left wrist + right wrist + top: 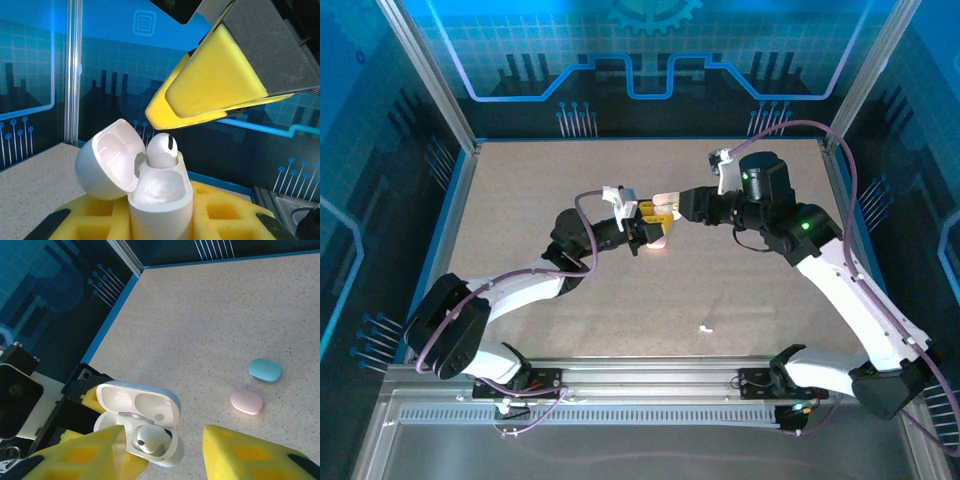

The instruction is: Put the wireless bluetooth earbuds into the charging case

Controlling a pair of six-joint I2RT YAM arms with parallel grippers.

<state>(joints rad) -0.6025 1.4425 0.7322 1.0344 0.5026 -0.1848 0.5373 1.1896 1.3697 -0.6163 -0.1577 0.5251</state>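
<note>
Charging case [161,202] base cut off (lower edge)

Speckled beige tabletop [720,290] lay under the left gripper [648,232] and right gripper [668,210]. Blue circuit-print walls [720,60] stood beyond both, aluminium posts [425,70] at the far corners. Lighting was even, bluish.

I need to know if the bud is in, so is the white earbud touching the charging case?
Touching. The left wrist view shows the white earbud standing in the open charging case, its lower part sunk below the case's rim.
</note>
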